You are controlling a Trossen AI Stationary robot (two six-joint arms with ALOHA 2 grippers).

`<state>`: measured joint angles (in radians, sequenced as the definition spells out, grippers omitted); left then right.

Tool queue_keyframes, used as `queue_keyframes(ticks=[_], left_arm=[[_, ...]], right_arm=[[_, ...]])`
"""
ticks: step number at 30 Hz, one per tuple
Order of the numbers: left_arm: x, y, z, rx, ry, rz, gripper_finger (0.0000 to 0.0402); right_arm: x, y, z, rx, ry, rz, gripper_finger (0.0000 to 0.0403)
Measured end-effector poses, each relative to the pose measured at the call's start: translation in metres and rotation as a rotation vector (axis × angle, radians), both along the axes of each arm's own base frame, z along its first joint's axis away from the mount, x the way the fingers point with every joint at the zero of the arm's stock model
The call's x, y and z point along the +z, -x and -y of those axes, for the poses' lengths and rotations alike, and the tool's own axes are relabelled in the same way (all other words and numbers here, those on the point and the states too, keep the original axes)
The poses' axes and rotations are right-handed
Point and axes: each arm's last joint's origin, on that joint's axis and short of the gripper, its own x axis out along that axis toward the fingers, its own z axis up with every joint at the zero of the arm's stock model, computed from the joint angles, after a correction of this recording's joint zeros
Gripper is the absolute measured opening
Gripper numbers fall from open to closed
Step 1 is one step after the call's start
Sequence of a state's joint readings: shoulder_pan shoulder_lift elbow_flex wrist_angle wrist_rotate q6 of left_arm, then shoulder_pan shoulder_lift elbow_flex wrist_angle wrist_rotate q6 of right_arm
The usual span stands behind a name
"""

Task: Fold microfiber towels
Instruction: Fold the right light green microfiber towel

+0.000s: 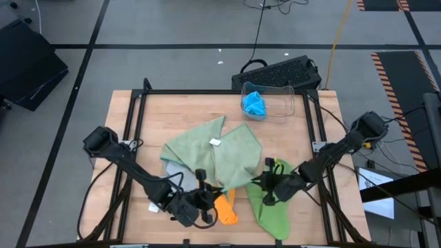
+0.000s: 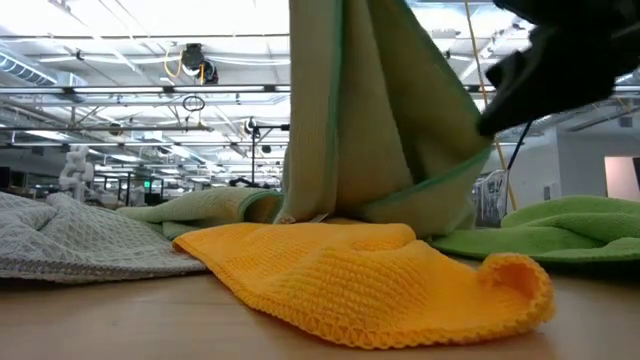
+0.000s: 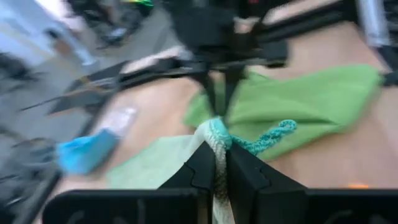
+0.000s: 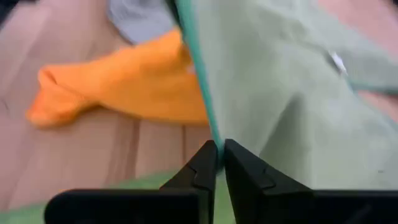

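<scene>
Item: sage-green microfiber towel with teal edging and small white tag (image 1: 213,148), mid-desk, partly lifted off the wooden desk (image 1: 138,124) along its near edge. Left gripper (image 1: 200,196): fingers clamped on one bunched corner of that towel. Right gripper (image 1: 270,180): fingers pressed together on the teal hem at another point of the same edge.

Adjacent stock: orange waffle-weave towel (image 1: 226,208) lying crumpled under the raised cloth; lime-green towel (image 1: 272,207) beside it, below the right gripper; grey towel (image 1: 178,178) partly covered; bright blue towel (image 1: 254,105) inside a clear plastic bin (image 1: 286,93) at the far side.

Risk, judged: both holds sit at the very edge, so tension between the arms could pull the hem free; the hanging cloth may drag the orange towel along; a bunched left corner would probably give an uneven fold.
</scene>
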<state>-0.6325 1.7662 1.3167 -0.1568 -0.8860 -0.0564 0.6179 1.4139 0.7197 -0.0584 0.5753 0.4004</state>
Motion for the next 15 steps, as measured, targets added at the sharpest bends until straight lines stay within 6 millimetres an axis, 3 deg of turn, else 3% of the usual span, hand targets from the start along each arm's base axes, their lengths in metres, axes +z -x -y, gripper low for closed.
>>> queue_keyframes(ticks=[7, 11, 15], left_arm=[[0.017, 0.008, -0.025, 0.193, -0.146, 0.015, 0.003], [0.043, 0.012, -0.044, 0.188, -0.15, 0.035, 0.003], [0.071, 0.018, -0.065, 0.111, -0.132, 0.055, 0.003]], right_arm=[[0.001, 0.001, 0.005, -0.199, 0.079, 0.105, 0.0027], [0.005, -0.002, 0.01, -0.326, 0.094, 0.198, 0.0028], [0.006, -0.017, 0.005, -0.335, 0.033, 0.299, 0.0048]])
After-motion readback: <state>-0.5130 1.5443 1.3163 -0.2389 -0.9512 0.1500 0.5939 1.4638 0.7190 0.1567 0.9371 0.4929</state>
